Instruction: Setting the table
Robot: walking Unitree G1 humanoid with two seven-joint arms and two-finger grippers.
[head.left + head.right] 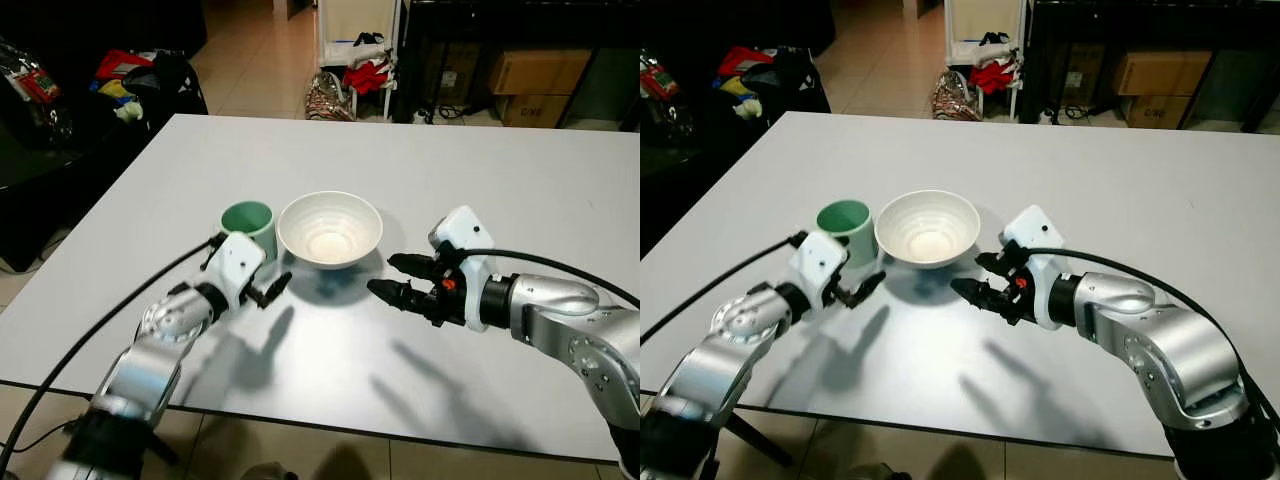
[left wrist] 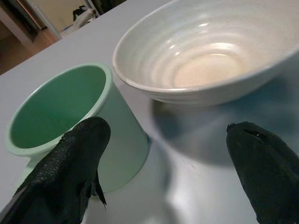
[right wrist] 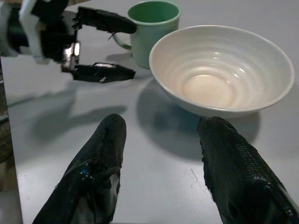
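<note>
A mint-green mug (image 1: 248, 222) stands upright on the white table (image 1: 520, 190), touching or almost touching a white ribbed bowl (image 1: 330, 230) on its right; both look empty. My left gripper (image 1: 268, 272) is open just in front of the mug, one finger by the mug's near side (image 2: 70, 163) and the other (image 2: 266, 163) lower, towards the bowl's base. My right gripper (image 1: 382, 274) is open just right of the bowl, low over the table, with its fingertips pointing at the bowl (image 3: 219, 70) and nothing between them.
The table's near edge (image 1: 330, 425) runs beneath both arms. A black cable (image 1: 90, 335) trails from my left arm back over the table's near edge. On the floor beyond are bags and clothes (image 1: 140, 80), a white shelf (image 1: 360, 50) and cardboard boxes (image 1: 535, 85).
</note>
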